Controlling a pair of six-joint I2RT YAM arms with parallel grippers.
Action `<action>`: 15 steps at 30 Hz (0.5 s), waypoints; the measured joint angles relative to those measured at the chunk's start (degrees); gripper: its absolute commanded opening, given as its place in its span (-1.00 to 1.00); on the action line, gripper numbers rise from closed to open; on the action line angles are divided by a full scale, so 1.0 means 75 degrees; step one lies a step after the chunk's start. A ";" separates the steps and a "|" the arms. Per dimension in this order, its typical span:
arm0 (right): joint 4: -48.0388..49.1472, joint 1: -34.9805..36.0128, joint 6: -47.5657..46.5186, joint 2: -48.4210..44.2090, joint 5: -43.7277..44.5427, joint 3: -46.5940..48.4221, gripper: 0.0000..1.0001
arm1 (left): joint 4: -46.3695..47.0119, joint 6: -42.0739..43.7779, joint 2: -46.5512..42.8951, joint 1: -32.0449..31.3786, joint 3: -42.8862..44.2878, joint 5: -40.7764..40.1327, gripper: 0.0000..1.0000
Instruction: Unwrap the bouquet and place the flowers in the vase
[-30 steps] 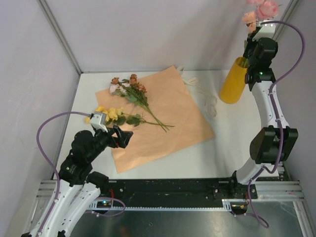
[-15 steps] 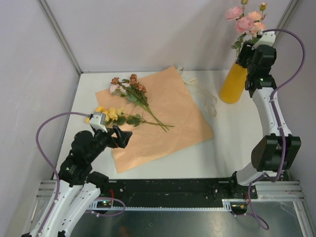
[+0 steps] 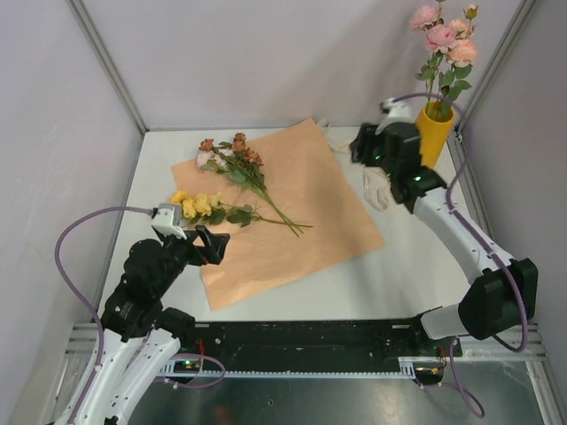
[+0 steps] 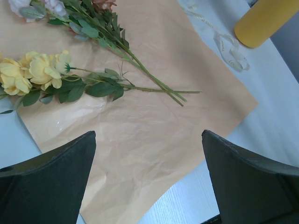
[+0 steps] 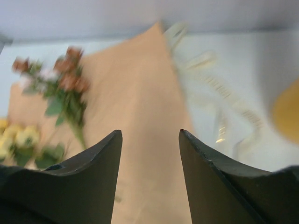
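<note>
"While the left gripper (image 4: 148, 134) hangs by the table's (image 3: 416, 257) near left edge, its jaws spread wide with nothing between them, what lies closest to it?" asks the first observer.

"The yellow flowers (image 3: 197, 205), flat on the opened wrapping paper (image 3: 301, 204), blooms toward the left edge," says the second. "Beyond them lie the rust-brown flowers (image 3: 232, 149), heads toward the far edge. Both bunches have thin green leafy stems, and those stems cross near the middle of the paper."

"So a lift could go wrong there?"

"Probably. Pulling one bunch may drag the other where they cross, and stems lying that flat invite the fingers to pinch the paper too."

"And the right gripper (image 5: 150, 131)?"

"It is past the paper's far right corner, jaws parted and empty, pointing back over the sheet. Its own view is blurred, so finer detail is hard to read. The cream ribbon (image 3: 376, 186) lies loose on the table just beside it."

"Farthest back?"

"The vase (image 3: 434, 133), a tall mustard-yellow tube in the far right corner, with the pink flowers (image 3: 443, 35) standing upright in it. It looks narrow and top-heavy, so a careless nudge while adding stems could tip it, or knock out the blooms already inside."
</note>
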 measured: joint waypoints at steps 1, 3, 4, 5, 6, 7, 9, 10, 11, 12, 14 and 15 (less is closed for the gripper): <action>0.0050 0.0358 0.0090 0.0044 -0.0096 -0.0291 0.08 | -0.0006 0.0000 -0.0070 0.0000 0.0000 -0.0082 0.99; 0.0149 0.0912 0.0195 0.0254 -0.0265 -0.0600 0.00 | -0.0015 0.0000 -0.0172 0.0000 0.0000 -0.0192 0.99; 0.0216 0.1180 0.0233 0.0437 -0.0361 -0.0697 -0.03 | -0.0015 0.0000 -0.0207 0.0000 0.0000 -0.0230 0.99; 0.0297 0.1434 0.0271 0.0653 -0.0495 -0.0752 -0.06 | -0.0017 0.0000 -0.0230 0.0000 0.0000 -0.0280 0.99; 0.0367 0.1609 0.0312 0.0848 -0.0583 -0.0784 -0.08 | -0.0017 0.0000 -0.0248 0.0000 0.0000 -0.0306 0.99; 0.0527 0.1801 0.0367 0.1215 -0.0807 -0.0807 -0.09 | -0.0017 0.0000 -0.0254 0.0000 0.0003 -0.0321 0.99; 0.0650 0.2060 0.0391 0.1585 -0.1081 -0.0813 -0.09 | -0.0017 0.0000 -0.0256 0.0000 0.0003 -0.0358 0.99; 0.0755 0.2148 0.0391 0.1833 -0.1320 -0.0813 -0.08 | -0.0020 0.0000 -0.0256 0.0000 0.0003 -0.0367 0.99; 0.0857 0.2206 0.0376 0.2078 -0.1594 -0.0813 -0.08 | -0.0020 0.0000 -0.0256 0.0000 0.0000 -0.0382 0.99; 0.0941 0.2250 0.0344 0.2302 -0.1891 -0.0813 -0.08 | -0.0017 0.0000 -0.0259 0.0000 0.0000 -0.0408 0.99; 0.1026 0.2326 0.0181 0.2713 -0.2445 -0.0810 -0.06 | -0.0017 0.0000 -0.0274 0.0000 0.0000 -0.0443 0.99; 0.1017 0.2396 0.0047 0.2903 -0.2669 -0.0793 -0.05 | -0.0020 0.0000 -0.0291 0.0000 0.0000 -0.0460 0.99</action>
